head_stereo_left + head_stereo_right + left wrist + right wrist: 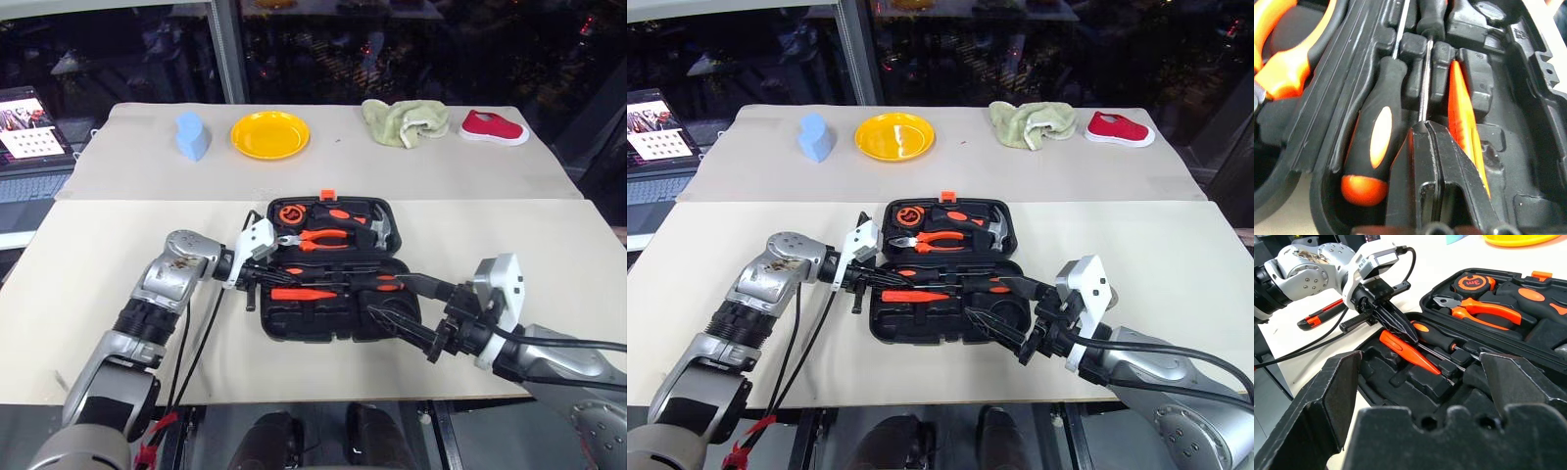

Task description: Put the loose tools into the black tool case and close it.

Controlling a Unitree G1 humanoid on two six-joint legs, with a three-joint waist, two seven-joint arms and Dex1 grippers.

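So the left gripper (1411,337) has its two fingers pressed together. The tips sit right at the shaft of one screwdriver (1422,88), and I can't tell if they're pinching it. Next to it, the second screwdriver (1374,142) and the slim red tester (1410,355) lie in the near half of the black tool case (323,333), which is wide open on the table. The utility knife (1317,319) is on the table by the case's left side, under that wrist. The right gripper (384,295) hangs over the near right corner, jaws spread wide and holding nothing. The far half holds the pliers (323,238) and the hammer (382,227).
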